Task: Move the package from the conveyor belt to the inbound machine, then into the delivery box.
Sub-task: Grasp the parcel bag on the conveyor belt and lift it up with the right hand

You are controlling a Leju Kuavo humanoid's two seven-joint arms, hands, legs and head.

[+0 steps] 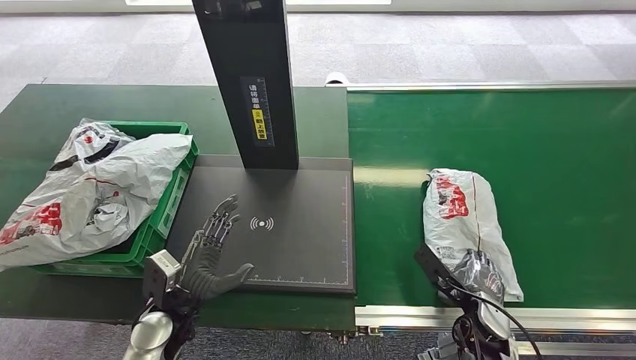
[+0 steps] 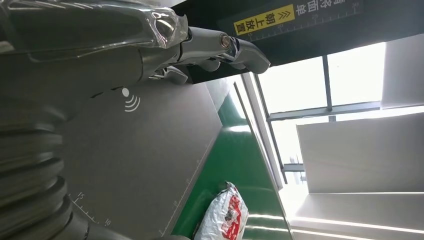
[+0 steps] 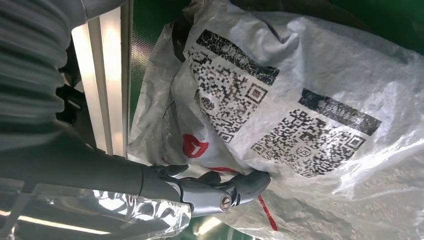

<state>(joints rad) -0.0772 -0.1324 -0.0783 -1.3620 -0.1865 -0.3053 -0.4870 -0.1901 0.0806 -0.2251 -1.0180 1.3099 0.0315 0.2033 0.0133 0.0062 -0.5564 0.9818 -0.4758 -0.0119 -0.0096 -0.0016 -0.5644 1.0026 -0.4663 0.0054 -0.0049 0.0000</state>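
Note:
A grey-white plastic package with red print lies on the green conveyor belt. My right hand is at the package's near end. In the right wrist view its outstretched fingers touch the wrinkled bag beside its printed code labels, and the bag still lies flat. My left hand hovers open, fingers spread, over the near left part of the inbound machine's dark plate. In the left wrist view these fingers are stretched above the plate, with the package beyond.
The machine's dark column rises from the plate's far edge. A green delivery box to the left of the plate holds other white bags piled over its rim. The belt's metal rail runs along the near edge.

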